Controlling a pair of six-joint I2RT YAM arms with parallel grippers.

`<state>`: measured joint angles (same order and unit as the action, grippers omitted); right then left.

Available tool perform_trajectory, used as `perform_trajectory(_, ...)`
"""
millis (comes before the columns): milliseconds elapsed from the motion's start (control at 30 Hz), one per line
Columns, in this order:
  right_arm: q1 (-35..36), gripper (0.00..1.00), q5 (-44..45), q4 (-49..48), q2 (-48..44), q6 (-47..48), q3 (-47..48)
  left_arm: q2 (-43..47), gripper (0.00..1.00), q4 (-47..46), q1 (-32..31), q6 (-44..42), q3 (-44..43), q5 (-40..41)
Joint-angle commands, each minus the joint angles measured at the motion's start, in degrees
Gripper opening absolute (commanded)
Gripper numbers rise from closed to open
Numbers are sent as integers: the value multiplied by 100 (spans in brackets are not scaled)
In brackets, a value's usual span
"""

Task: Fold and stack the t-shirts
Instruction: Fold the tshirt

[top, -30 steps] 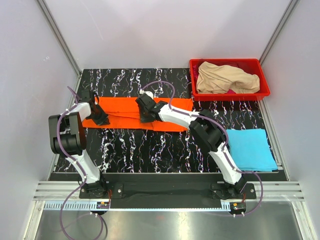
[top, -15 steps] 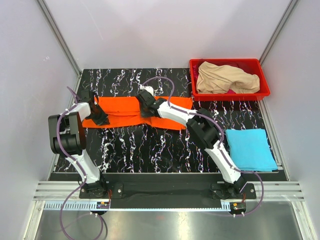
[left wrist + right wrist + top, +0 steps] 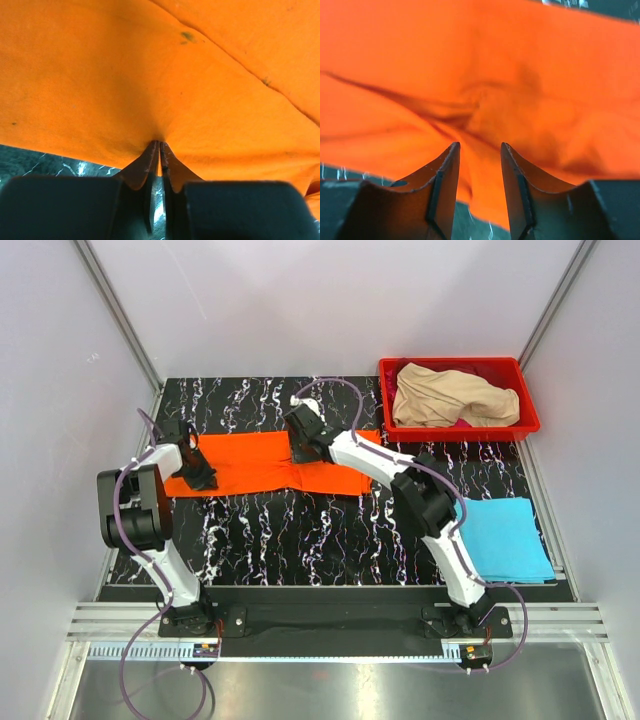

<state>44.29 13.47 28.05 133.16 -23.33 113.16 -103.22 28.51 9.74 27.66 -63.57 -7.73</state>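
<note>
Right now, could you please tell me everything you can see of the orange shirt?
The orange shirt is bright, soft cloth folded into a long flat band across the far half of the black marbled table. A seam and a few small dark specks show on it. The left hand is shut on its near edge at the left end; the right hand hangs open over its creased middle.

Overhead looks down — wrist cameras sit close on orange t-shirt.
</note>
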Motion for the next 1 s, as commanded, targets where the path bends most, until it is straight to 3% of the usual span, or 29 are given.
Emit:
perform_trajectory(0,-105,48,-213,182,-904,57,-460,381,16,172,-182,-393,-252,219)
perform_trajectory(233,-886,58,-1302,288,-2293,-233,-2165,610,27,-344,-1324,-385,-533,-211)
perform_trajectory(333,-1361,59,-2450,402,-2760,-312,-2912,233,27,-670,-1843,-288,-814,-859)
perform_trajectory(433,-1712,60,-2989,271,-3129,-321,-3659,-250,26,-935,-2212,-173,-1156,-1300)
perform_trajectory(600,-2012,58,-3623,-449,-3534,-557,-4661,-954,23,-699,-2415,-164,-1500,-1363)
perform_trajectory(967,-2162,45,-4028,-1134,-3227,-699,-5199,-1235,22,-461,-2582,-208,-1245,-1196)
